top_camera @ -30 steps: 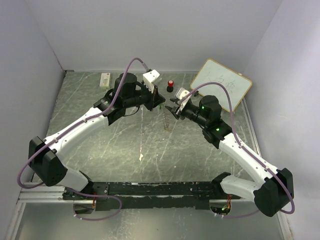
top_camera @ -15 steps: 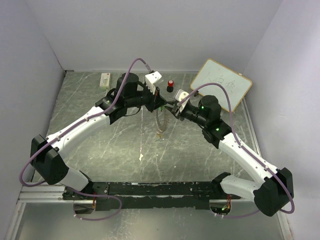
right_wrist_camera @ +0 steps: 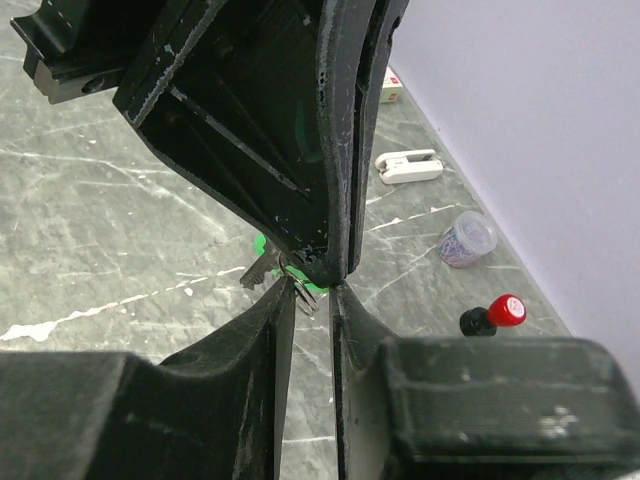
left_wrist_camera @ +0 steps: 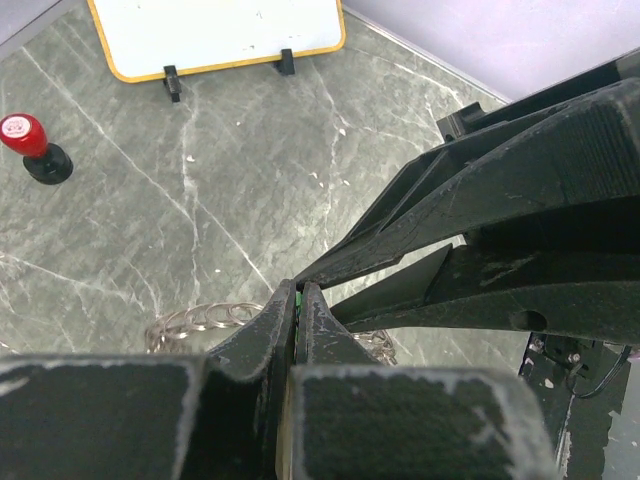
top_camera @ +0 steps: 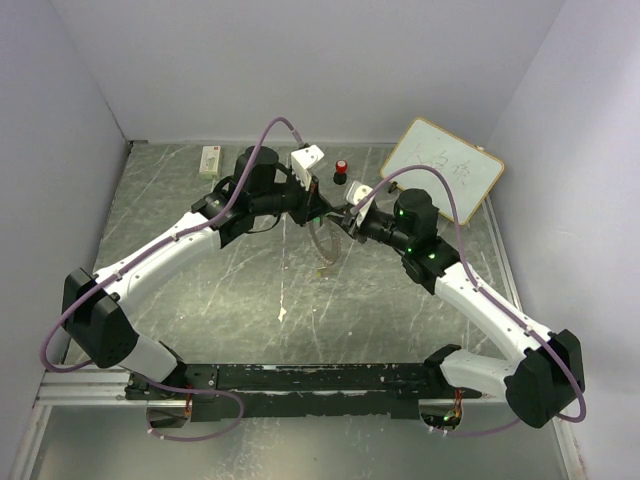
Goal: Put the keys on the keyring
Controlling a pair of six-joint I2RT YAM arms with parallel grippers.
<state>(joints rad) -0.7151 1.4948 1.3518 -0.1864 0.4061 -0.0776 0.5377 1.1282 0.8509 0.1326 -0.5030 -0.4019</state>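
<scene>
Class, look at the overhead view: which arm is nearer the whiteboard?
Right. The right arm lies just beside the whiteboard; the left arm reaches in from the other side, farther to its left.

Grey-green marbled tabletop [top_camera: 250, 290] with white veins and scuff marks. Plain pale lilac-white walls [top_camera: 300, 70] on three sides; back wall meets table beyond left gripper [top_camera: 318, 212]. Small yellow-framed whiteboard [top_camera: 445, 165], faint writing, propped tilted beyond and right of right gripper [top_camera: 347, 218], near right wall. Black metal rail [top_camera: 300, 378] along near edge. Light even and diffuse, shadows soft.
</scene>
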